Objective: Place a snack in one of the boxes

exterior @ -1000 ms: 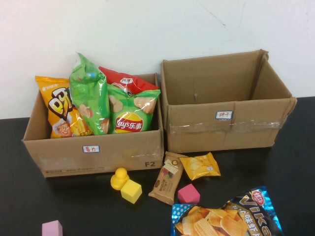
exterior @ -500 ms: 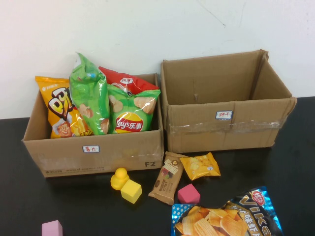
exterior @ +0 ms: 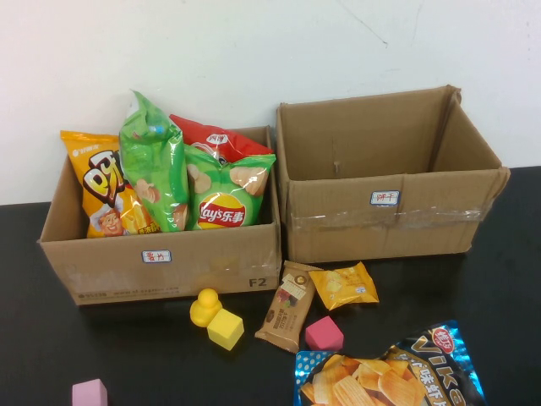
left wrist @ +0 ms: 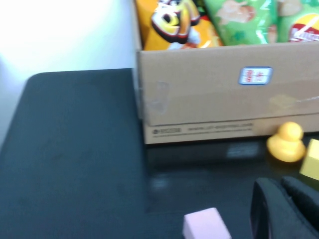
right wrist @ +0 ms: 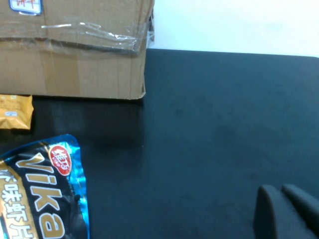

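- Likely light and crinkly: glossy blue foil chip bag (exterior: 390, 374) lying flat on black table (exterior: 507, 279), in front of taller taped brown cardboard box (exterior: 385, 182); slippery, contents fragile, so best pinched at a crimped end seam.
- Also loose just before that taller box: brown wrapped snack bar (exterior: 286, 306), stiff and narrow, touching small orange snack packet (exterior: 344, 285), soft and thin.
- Beside the taller box: lower brown cardboard box (exterior: 161, 254), already crowded with upright chip bags.
- Left claw (left wrist: 289, 209): low near pink block (left wrist: 205, 225), before the lower box; looks closed, holding nothing.
- Right claw (right wrist: 289, 211): over bare table beside the chip bag, pressed shut, empty.
- Cut off: chip bag's near end; label writing unreadable; taller box's floor hidden.
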